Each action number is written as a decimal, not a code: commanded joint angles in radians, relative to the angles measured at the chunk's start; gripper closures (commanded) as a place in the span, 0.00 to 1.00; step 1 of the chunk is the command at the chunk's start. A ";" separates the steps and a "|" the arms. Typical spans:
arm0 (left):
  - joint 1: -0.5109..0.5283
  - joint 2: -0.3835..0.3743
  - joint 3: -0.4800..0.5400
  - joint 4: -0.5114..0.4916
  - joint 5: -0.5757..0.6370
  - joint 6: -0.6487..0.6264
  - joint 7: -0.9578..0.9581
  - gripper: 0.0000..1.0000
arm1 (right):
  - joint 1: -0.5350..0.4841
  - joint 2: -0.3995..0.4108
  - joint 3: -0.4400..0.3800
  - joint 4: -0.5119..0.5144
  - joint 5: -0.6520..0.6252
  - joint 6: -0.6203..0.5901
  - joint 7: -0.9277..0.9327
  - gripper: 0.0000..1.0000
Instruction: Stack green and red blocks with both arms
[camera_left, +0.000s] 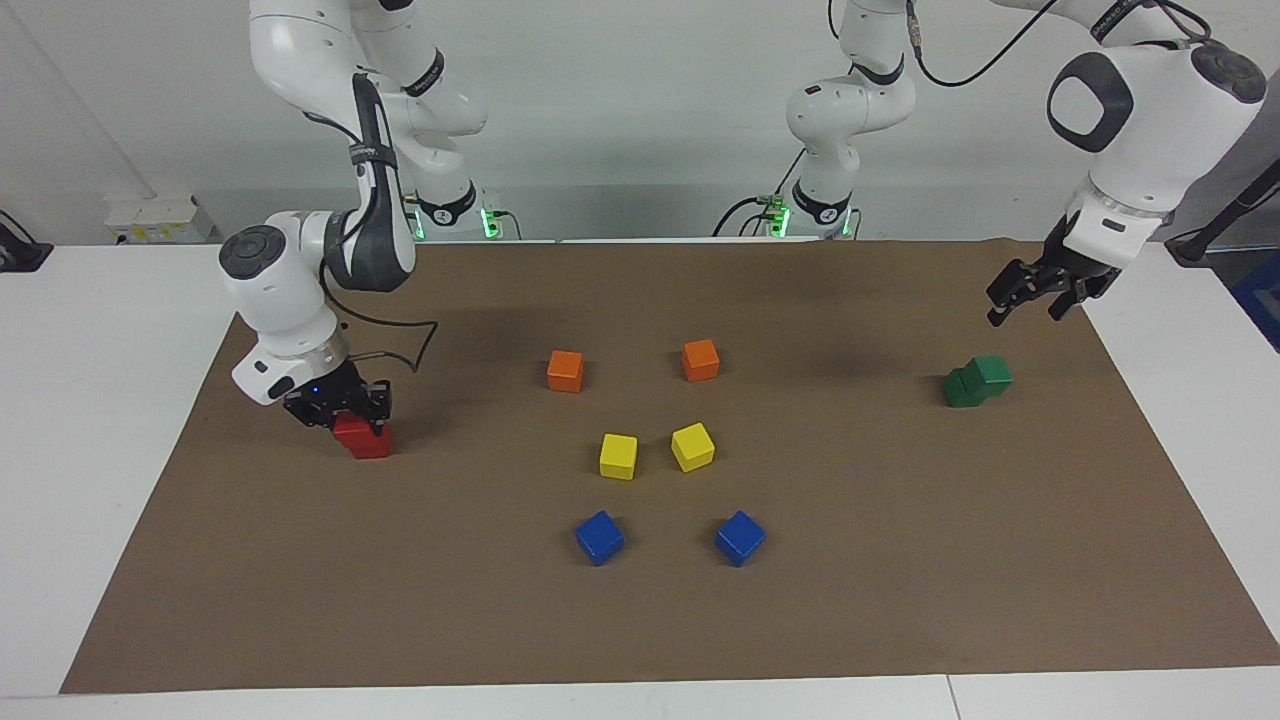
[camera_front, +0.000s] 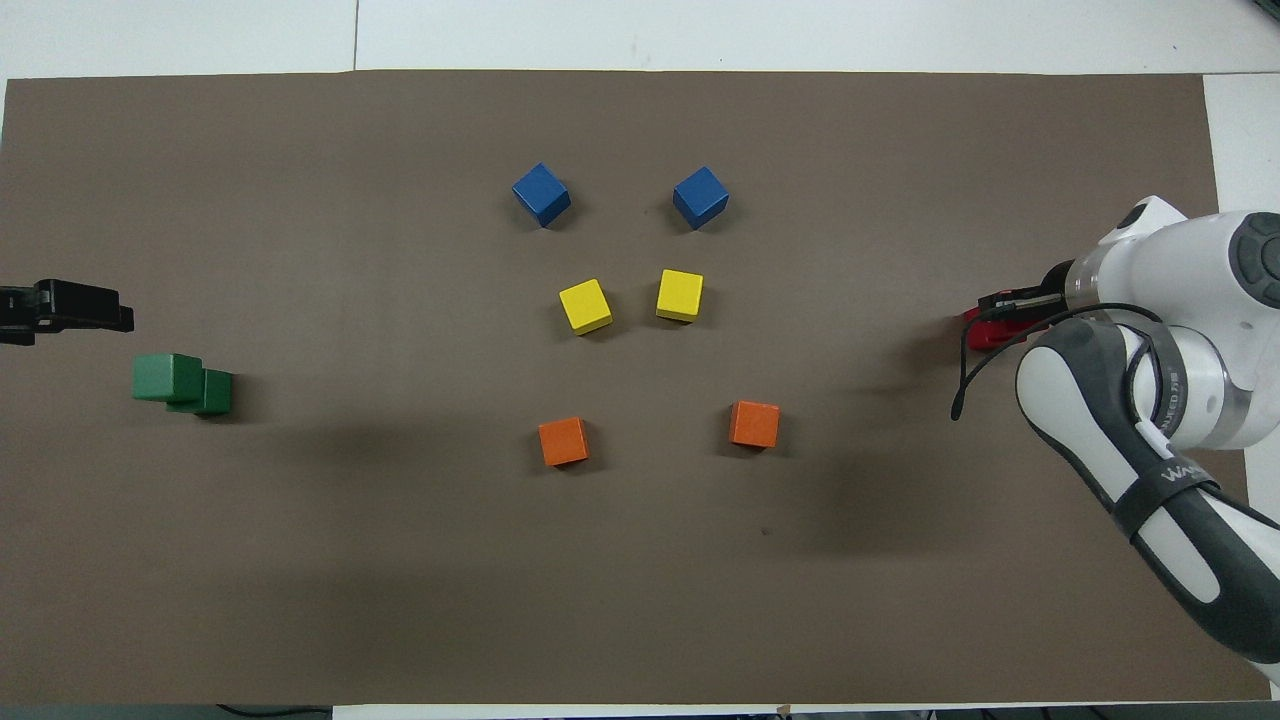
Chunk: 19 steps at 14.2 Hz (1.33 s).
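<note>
Two dark green blocks (camera_left: 978, 382) sit together at the left arm's end of the brown mat, the upper one (camera_front: 166, 377) resting askew on the lower one (camera_front: 212, 392). My left gripper (camera_left: 1030, 308) hangs open and empty in the air above the mat's edge beside them; it also shows in the overhead view (camera_front: 62, 306). My right gripper (camera_left: 340, 408) is down low at the right arm's end of the mat, shut on a red block (camera_left: 366, 438). Only a sliver of red (camera_front: 982, 334) shows under it from above. I cannot tell whether a second red block lies beneath.
Two orange cubes (camera_left: 565, 370) (camera_left: 700, 359), two yellow cubes (camera_left: 618, 455) (camera_left: 692, 446) and two blue cubes (camera_left: 599, 536) (camera_left: 740, 537) stand in pairs mid-mat (camera_left: 900, 560). The right arm's forearm (camera_front: 1130, 440) overhangs the mat's corner.
</note>
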 joint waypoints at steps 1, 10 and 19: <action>-0.022 0.018 0.010 0.096 0.001 -0.107 -0.017 0.00 | -0.003 -0.005 0.005 -0.020 0.023 0.029 -0.010 0.26; -0.073 0.113 0.010 0.371 0.048 -0.355 -0.021 0.00 | -0.006 -0.011 0.005 0.003 0.023 -0.025 -0.007 0.00; -0.200 0.061 0.101 0.264 0.062 -0.217 -0.021 0.00 | 0.006 -0.217 0.035 0.252 0.021 -0.527 -0.005 0.00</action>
